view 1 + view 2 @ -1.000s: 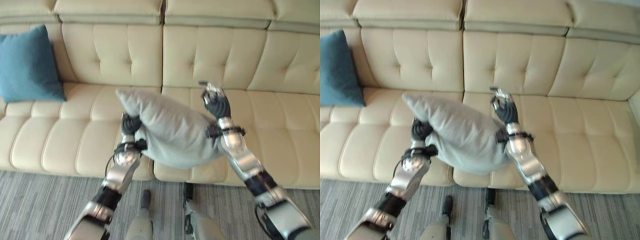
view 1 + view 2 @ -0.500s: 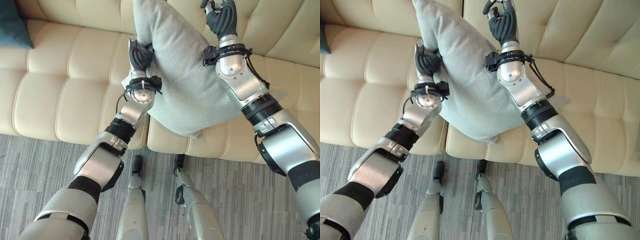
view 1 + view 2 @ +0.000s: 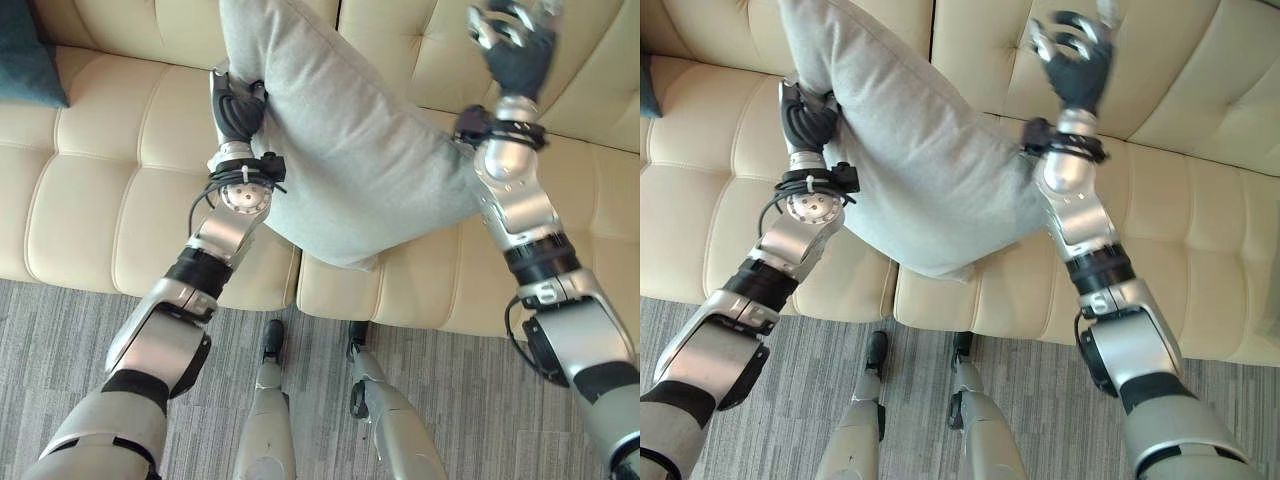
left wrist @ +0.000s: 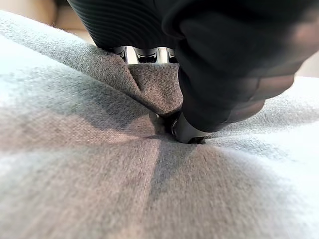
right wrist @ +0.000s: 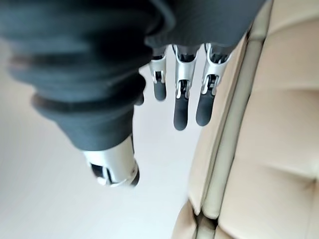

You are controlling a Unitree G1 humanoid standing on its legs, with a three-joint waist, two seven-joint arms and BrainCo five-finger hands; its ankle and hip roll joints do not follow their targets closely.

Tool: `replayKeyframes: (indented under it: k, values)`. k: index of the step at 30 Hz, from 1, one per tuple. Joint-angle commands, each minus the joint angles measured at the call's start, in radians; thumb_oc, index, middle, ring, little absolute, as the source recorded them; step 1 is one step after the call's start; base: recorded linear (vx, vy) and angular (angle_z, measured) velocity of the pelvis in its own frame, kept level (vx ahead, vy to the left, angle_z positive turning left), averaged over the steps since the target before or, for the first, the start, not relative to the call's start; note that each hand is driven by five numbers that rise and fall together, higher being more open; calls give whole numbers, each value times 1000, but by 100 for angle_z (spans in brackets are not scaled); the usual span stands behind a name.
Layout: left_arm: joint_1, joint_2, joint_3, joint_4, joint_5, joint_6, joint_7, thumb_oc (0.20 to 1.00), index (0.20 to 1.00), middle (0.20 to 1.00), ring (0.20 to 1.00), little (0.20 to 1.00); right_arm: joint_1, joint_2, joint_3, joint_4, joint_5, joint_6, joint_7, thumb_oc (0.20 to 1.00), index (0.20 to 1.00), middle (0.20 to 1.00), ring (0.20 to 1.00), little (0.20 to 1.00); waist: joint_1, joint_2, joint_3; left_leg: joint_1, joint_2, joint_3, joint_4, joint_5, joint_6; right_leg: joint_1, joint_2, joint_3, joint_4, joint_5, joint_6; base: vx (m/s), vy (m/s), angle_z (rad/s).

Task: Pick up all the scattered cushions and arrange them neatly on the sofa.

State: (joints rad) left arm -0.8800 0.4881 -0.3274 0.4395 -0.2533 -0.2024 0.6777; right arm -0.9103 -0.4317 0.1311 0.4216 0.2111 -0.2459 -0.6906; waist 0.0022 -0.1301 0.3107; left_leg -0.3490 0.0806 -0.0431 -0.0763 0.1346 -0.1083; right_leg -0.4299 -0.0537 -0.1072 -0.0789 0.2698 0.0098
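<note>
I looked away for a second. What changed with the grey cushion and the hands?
The right robot hand has let go of the grey cushion and swung out to the right, fingers open over the sofa. The left robot hand stays clamped on the cushion's edge. The cushion is still held up over the seat.

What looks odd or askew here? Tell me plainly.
The grey cushion is askew: it is held slanted over the seam between two seats of the sofa, its lower corner short of the front edge. Only the left hand pinches its fabric; the right hand is open, off it.
</note>
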Motion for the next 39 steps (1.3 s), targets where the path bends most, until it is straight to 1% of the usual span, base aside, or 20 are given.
replayKeyframes:
  k: [1, 2, 4, 7, 10, 12, 15, 20, 26, 28, 30, 32, 36, 39]
  values:
    - [21, -8, 111, -74, 90, -89, -1, 200, 200, 200, 200, 200, 127, 30, -36, -10, -64, -10, -36, 1000, 1000, 1000, 1000, 1000, -23, 42, -86, 42, -20, 34, -9, -73, 14, 99, -44, 24, 51, -238, 111, 35, 50, -12]
    - [99, -31, 138, -111, 90, -89, -16, 200, 200, 200, 200, 200, 208, 67, -57, -23, -56, -11, -20, 1000, 1000, 1000, 1000, 1000, -27, 49, -91, 57, -23, 39, -9, -80, 20, 114, -48, 30, 50, -238, 110, 36, 50, -11]
    - [151, -46, 153, -141, 89, -86, -24, 200, 200, 200, 200, 200, 262, 89, -69, -38, -51, -10, -19, 1000, 1000, 1000, 1000, 1000, -28, 53, -98, 69, -25, 44, -10, -83, 22, 128, -51, 30, 45, -238, 110, 11, 45, -11]
    - [246, -78, 175, -192, 95, -80, -37, 200, 200, 200, 200, 200, 371, 160, -87, -61, -21, -18, -11, 1000, 1000, 1000, 1000, 1000, -33, 64, -107, 84, -32, 49, -11, -89, 29, 143, -55, 31, 39, -235, 109, -1, 46, -7]
    - [328, -109, 186, -247, 109, -78, -51, 200, 200, 200, 200, 200, 460, 235, -77, -86, 42, -44, 20, 1000, 1000, 1000, 1000, 1000, -34, 76, -111, 98, -36, 54, -11, -92, 35, 158, -59, 36, 35, -231, 107, -15, 47, 1]
    - [348, -113, 188, -257, 111, -76, -54, 200, 200, 200, 200, 200, 481, 247, -71, -96, 62, -56, 28, 1000, 1000, 1000, 1000, 1000, -35, 79, -114, 103, -36, 56, -11, -93, 35, 162, -60, 38, 34, -231, 107, -23, 38, 2]
    - [407, -123, 196, -287, 112, -70, -67, 200, 200, 200, 200, 200, 546, 284, -48, -162, 127, -76, 74, 1000, 1000, 1000, 1000, 1000, -39, 83, -116, 115, -38, 62, -11, -95, 38, 173, -61, 40, 32, -228, 107, -25, 27, 1]
    - [479, -136, 203, -309, 101, -65, -82, 200, 200, 200, 200, 200, 604, 307, -34, -242, 168, -96, 104, 1000, 1000, 1000, 1000, 1000, -45, 81, -133, 133, -36, 69, -11, -97, 39, 195, -60, 40, 20, -222, 107, -10, 28, -5]
    - [552, -141, 211, -324, 75, -57, -115, 200, 200, 200, 200, 200, 656, 310, -30, -301, 214, -97, 142, 1000, 1000, 1000, 1000, 1000, -48, 76, -158, 156, -35, 78, -11, -99, 40, 225, -58, 41, 6, -214, 110, -1, 19, -7]
    - [612, -140, 220, -336, 58, -55, -144, 200, 200, 200, 200, 200, 706, 307, -26, -346, 234, -90, 182, 1000, 1000, 1000, 1000, 1000, -53, 77, -180, 175, -32, 83, -11, -101, 39, 244, -59, 40, 1, -213, 114, 0, 0, 0]
    - [637, -142, 225, -348, 51, -54, -154, 200, 200, 200, 200, 200, 730, 307, -24, -365, 241, -88, 195, 1000, 1000, 1000, 1000, 1000, -54, 78, -188, 183, -32, 85, -11, -103, 39, 251, -60, 41, 0, -213, 115, 15, 15, -4]
    - [702, -149, 241, -357, 39, -51, -175, 200, 200, 200, 200, 200, 802, 302, -35, -401, 239, -70, 227, 1000, 1000, 1000, 1000, 1000, -62, 82, -213, 207, -31, 91, -11, -107, 39, 271, -59, 41, -2, -214, 118, 14, 15, -2]
    - [760, -159, 265, -357, 22, -50, -187, 200, 200, 200, 200, 200, 868, 301, -54, -411, 228, -52, 250, 1000, 1000, 1000, 1000, 1000, -70, 87, -238, 229, -30, 98, -11, -113, 41, 292, -61, 40, -3, -217, 120, 29, 16, -9]
    - [801, -168, 273, -357, -2, -51, -200, 200, 200, 200, 200, 200, 890, 298, -62, -387, 217, -43, 249, 1000, 1000, 1000, 1000, 1000, -73, 92, -253, 251, -31, 104, -11, -121, 43, 309, -63, 40, -6, -218, 122, 30, 3, -16]
